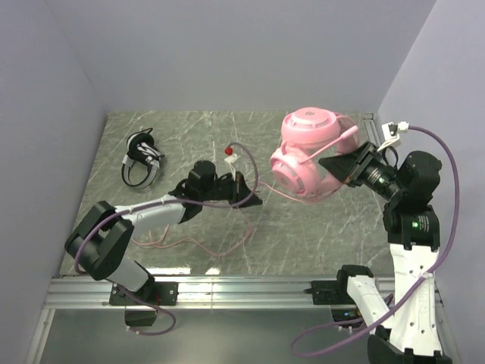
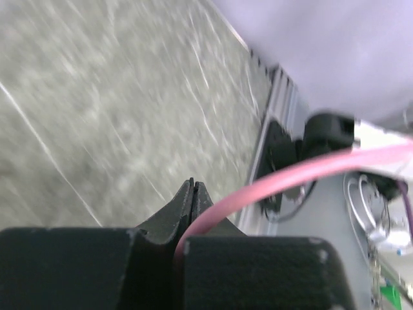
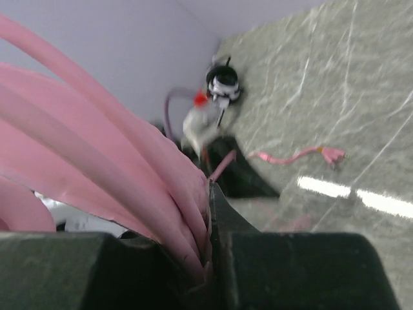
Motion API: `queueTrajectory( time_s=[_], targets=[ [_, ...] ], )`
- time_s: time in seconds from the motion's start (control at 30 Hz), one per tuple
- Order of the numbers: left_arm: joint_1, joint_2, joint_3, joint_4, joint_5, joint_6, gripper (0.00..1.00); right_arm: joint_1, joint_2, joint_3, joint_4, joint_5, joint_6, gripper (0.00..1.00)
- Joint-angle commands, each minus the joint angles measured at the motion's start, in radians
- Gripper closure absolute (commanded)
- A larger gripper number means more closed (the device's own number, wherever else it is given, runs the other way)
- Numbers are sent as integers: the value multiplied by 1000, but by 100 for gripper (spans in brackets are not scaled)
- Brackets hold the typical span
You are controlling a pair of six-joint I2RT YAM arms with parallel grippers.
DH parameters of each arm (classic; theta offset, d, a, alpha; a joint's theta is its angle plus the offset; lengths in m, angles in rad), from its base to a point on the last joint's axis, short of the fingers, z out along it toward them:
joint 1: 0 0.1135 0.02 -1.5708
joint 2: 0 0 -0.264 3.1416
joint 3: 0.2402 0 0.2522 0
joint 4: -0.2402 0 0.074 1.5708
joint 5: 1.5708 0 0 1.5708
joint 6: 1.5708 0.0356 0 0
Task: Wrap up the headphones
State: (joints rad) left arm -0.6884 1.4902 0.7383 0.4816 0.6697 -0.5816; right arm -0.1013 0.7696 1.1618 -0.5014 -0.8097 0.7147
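Both grippers closed: I had left gripper [image 2: 193, 188] pinching pink cable [image 2: 290, 177], right gripper [image 3: 210, 194] clamping pink headset [image 1: 307, 155]; cable ran rightward from left jaws toward headset.

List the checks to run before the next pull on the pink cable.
1. Left jaws shut on the pink cable: ok.
2. Right jaws clamped on the pink headset: ok.
3. Cable stretch between the two arms taut: cannot tell.
4. Its slack on the table near the left arm free of tangles: cannot tell.
5. Plug lying loose on the table, nothing on it: ok.
6. Black-and-white headset lying apart from the cable, at the far left: ok.
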Motion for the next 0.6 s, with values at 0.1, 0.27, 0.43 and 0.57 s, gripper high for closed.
queueTrajectory(
  time_s=[0.1, 0.27, 0.43, 0.57],
  targets=[
    [107, 129, 265, -9, 59, -49, 100, 188, -39, -33, -84, 102, -107, 100],
    [159, 214, 513, -210, 21, -15, 100, 270, -64, -91, -135, 213, -176, 100],
    [193, 272, 688, -371, -7, 46, 100, 371, -69, -142, -190, 311, -222, 100],
    [208, 324, 867, -585, -2, 103, 100, 481, -27, -180, -218, 456, -242, 100]
  ],
)
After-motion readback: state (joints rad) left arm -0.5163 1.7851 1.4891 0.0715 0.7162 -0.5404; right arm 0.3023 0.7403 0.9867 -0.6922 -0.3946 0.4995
